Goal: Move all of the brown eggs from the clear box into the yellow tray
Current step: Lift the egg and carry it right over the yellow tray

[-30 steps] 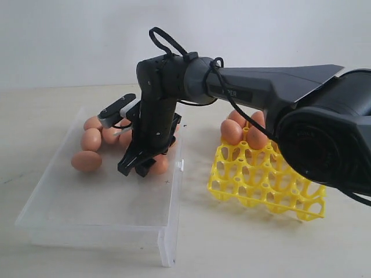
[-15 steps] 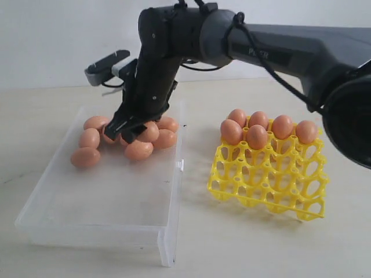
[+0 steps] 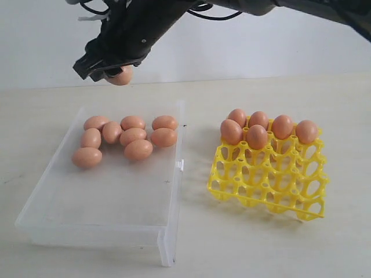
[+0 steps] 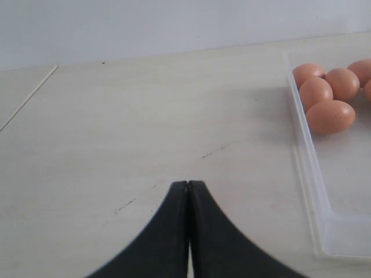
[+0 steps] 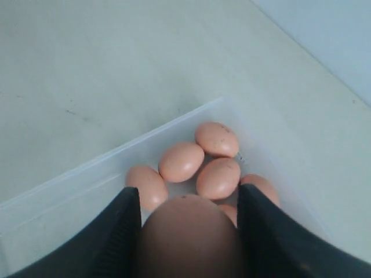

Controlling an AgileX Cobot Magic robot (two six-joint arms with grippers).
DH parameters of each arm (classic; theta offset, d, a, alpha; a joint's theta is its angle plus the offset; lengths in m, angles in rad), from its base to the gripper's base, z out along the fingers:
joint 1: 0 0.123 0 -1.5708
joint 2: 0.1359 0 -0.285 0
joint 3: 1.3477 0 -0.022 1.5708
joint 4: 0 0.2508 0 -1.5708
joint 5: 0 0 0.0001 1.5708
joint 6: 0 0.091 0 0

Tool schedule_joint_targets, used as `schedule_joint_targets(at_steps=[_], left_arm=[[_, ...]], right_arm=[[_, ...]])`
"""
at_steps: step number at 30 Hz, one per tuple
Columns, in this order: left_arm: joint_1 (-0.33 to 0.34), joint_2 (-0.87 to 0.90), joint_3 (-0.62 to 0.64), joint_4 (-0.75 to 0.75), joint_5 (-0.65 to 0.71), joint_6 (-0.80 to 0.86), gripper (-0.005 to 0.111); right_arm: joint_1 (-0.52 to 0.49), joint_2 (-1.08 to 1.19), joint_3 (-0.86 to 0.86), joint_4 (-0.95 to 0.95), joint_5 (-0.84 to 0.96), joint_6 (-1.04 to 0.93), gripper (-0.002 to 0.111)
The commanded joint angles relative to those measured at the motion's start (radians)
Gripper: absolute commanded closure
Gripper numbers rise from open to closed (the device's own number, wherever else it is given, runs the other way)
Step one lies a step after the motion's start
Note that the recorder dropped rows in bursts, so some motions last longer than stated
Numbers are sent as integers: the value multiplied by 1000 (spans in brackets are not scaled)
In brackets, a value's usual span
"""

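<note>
**Right tool holds one egg high above the box; left tool shut on nothing**

The right tool [image 3: 110, 70] is clenched on a smooth orange-brown oval egg [image 3: 122, 76], which is pinched by its sides between the two black fingers [image 5: 119, 231]. In the exterior view the egg hangs in the air above the 12 o'clock edge of the shallow transparent plastic box [image 3: 104, 202].

Nine loose eggs [image 3: 133, 136] lie on the box floor. They are bunched in the half toward 12 o'clock, and several of them touch.

The bright yellow lattice egg tray [image 3: 272, 197] stands on the pale table [image 3: 232, 249] at 3 o'clock from the box, a little apart from it. Six seated eggs [image 3: 257, 137] rest in its cups. Four fill the 12 o'clock row, and two sit in the next row at its 9 o'clock end.

The left tool [image 4: 188, 186] grasps nothing, its jaws pressed flat together. It is above the table, just outside one wall of the box.
</note>
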Motion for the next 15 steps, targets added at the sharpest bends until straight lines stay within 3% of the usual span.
schedule_joint_targets(at_steps=[1, 4, 9, 15], left_arm=[[-6, -6, -4, -7, 1, -2, 107], [-6, -6, -4, -7, 1, -2, 107], [-6, -6, -4, -7, 1, -2, 107], [-6, -6, -4, -7, 1, -2, 107]], right_arm=[[2, -87, 113, 38, -99, -62, 108], [2, -167, 246, 38, -198, -98, 108], [-9, -357, 545, 42, -508, -121, 108], [-84, -551, 890, 51, -748, -119, 108]])
